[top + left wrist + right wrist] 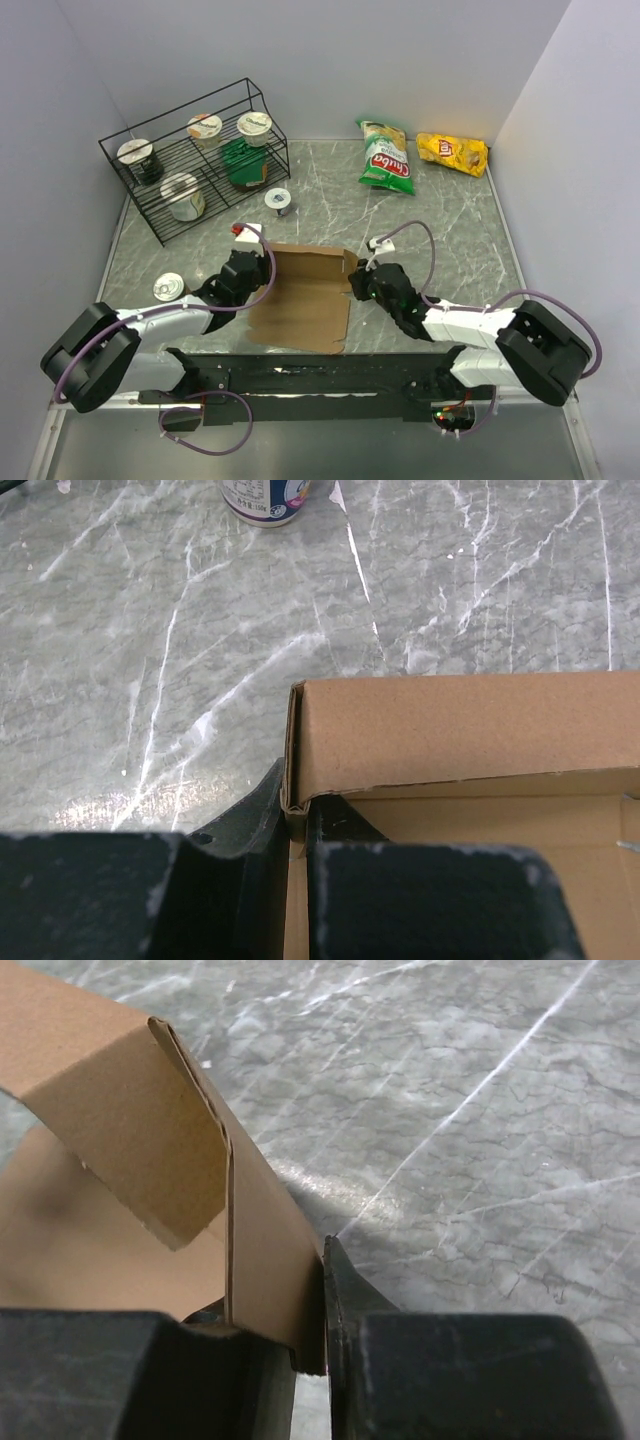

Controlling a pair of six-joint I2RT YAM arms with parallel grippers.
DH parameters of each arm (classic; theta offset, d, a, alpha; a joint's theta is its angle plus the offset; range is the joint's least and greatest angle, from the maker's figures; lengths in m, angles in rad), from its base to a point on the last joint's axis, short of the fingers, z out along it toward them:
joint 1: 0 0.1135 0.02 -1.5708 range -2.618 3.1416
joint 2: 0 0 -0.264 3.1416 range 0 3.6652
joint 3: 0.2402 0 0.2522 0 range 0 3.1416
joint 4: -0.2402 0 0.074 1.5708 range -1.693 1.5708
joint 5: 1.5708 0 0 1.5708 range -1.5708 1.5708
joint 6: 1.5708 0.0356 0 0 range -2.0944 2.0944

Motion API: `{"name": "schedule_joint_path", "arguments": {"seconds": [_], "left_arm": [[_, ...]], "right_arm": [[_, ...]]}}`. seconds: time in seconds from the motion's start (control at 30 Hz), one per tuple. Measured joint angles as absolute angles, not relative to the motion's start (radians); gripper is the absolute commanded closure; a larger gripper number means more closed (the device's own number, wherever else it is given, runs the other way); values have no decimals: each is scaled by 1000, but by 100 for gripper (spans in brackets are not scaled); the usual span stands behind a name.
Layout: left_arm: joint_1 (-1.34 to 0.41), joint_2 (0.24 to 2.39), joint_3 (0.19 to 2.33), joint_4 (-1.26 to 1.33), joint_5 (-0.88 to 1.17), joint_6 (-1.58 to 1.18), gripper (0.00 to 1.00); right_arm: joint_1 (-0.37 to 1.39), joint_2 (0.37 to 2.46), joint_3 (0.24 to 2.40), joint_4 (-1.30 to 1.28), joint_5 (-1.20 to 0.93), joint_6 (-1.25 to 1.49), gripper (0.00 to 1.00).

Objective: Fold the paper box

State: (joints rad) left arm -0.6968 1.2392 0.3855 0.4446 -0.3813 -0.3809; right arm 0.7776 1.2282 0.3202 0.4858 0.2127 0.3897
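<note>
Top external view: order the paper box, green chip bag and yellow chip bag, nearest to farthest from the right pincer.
1. paper box, centre of the table, its right wall gripped by the right pincer.
2. green chip bag, far side, just right of centre.
3. yellow chip bag, far right corner.
</note>
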Motion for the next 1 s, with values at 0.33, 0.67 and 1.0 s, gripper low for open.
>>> {"name": "schedule_joint_path", "arguments": {"seconds": [0.33,0.67,1.0], "left_arm": [[-711,1256,387,466,-392,-378,99],[-726,1267,391,475,-392,-381,99],[-733,1278,405,465,-399,-386,99]], "right_arm": [[893,1313,392,437,450,450,79],[953,1360,458,393,597,471,66],[997,1395,537,308,652,489,27]]}}
